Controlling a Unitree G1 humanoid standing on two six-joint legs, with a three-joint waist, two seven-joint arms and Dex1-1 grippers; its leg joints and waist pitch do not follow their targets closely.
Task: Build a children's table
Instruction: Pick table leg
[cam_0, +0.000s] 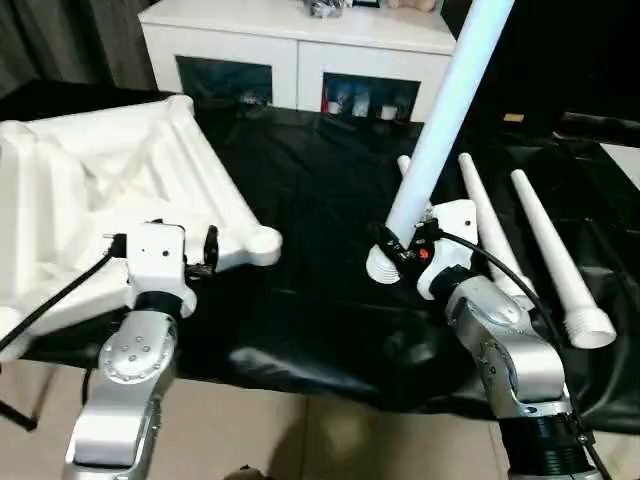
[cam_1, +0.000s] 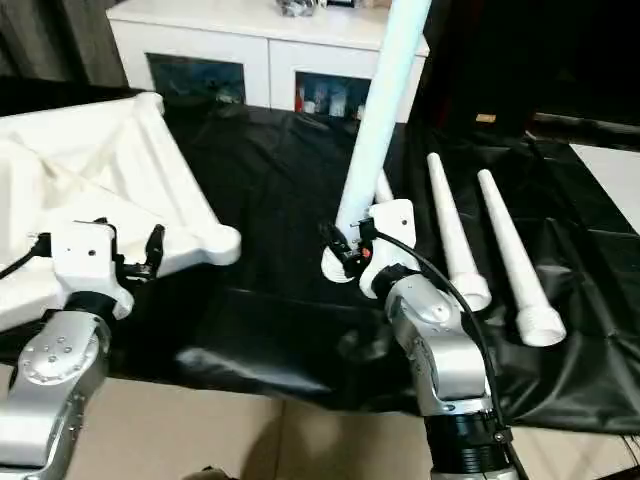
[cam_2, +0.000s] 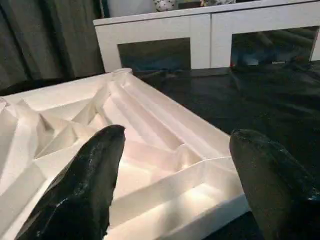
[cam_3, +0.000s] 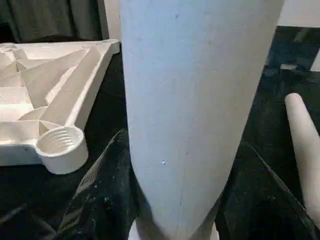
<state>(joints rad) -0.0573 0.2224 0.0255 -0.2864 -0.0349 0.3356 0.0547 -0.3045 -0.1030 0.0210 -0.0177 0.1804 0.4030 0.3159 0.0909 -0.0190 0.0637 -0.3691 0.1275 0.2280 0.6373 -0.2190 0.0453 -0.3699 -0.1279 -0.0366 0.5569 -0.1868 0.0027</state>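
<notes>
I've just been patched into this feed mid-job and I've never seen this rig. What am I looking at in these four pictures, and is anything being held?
It is a humanoid robot with two silver arms, each ending in a two-fingered black tool. The two wide pictures come from its head, looking down over its forearms. The other two come from cameras on its wrists, looking along the fingers.

On the black-covered work table lies the children's table top, upside down, ribs showing, with a round threaded corner socket. Spare legs lie on the robot's right. A white cabinet stands behind.

The right tool grips one leg near its wide end, the leg pointing up and back toward the robot. The left tool is open and empty at the top's near edge.
</notes>
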